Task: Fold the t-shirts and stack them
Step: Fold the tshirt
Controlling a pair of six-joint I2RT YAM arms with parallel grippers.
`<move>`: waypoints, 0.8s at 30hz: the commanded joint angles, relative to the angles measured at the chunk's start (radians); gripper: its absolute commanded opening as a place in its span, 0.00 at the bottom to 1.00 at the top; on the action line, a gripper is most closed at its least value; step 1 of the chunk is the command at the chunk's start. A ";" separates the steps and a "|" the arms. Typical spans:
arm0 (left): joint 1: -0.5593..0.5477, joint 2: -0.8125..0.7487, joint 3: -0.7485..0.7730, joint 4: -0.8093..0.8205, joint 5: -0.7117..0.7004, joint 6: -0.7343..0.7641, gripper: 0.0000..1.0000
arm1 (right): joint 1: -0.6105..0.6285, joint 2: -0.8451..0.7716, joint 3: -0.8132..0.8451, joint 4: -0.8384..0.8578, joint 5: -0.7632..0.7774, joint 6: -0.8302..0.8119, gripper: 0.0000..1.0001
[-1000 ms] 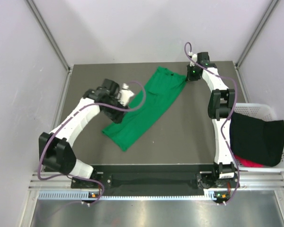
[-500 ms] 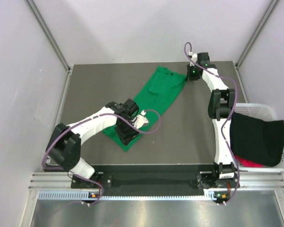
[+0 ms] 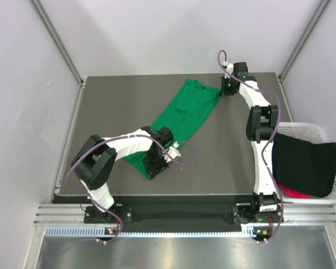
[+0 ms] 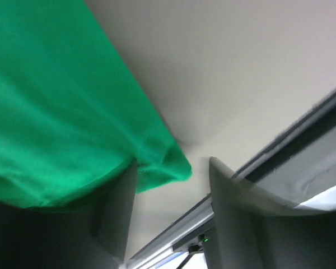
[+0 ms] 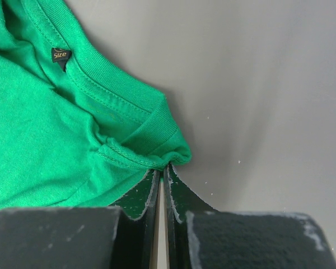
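The green t-shirt [image 3: 185,115] lies folded into a long strip, slanting from the far middle of the table toward the near left. My right gripper [image 3: 221,93] sits at its far end, shut on a fold of cloth beside the collar [image 5: 109,92]; the jaws [image 5: 163,166] are pressed together on the green hem. My left gripper [image 3: 157,162] is low over the strip's near corner. In the left wrist view its fingers [image 4: 119,207] stand apart, and the corner of the green cloth [image 4: 162,162] lies between the tips without being pinched.
A white basket [image 3: 308,128] stands off the table's right edge with a black t-shirt [image 3: 302,162] draped over it and a red one [image 3: 294,193] bunched beneath. The table's near edge and metal rail [image 4: 173,235] are right by the left gripper.
My left arm has swung from the strip's left side down to its near corner, and its jaws have narrowed a little. The right gripper has stayed put on the collar end.
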State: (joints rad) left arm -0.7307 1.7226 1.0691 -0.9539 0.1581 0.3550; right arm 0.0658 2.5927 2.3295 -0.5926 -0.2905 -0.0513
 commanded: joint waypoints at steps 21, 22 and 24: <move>-0.295 0.328 0.397 -0.075 0.187 0.001 0.00 | 0.025 0.050 0.096 0.072 0.045 -0.051 0.00; -0.308 0.354 0.425 -0.081 0.199 -0.001 0.00 | 0.023 0.041 0.084 0.077 0.045 -0.051 0.00; -0.320 0.377 0.497 -0.103 0.215 0.001 0.00 | 0.023 0.037 0.079 0.092 0.048 -0.051 0.00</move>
State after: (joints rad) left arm -1.0264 2.0682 1.4700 -1.0931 0.2680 0.3428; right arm 0.0814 2.6373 2.3974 -0.5579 -0.2626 -0.0826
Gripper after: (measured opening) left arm 0.015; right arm 0.009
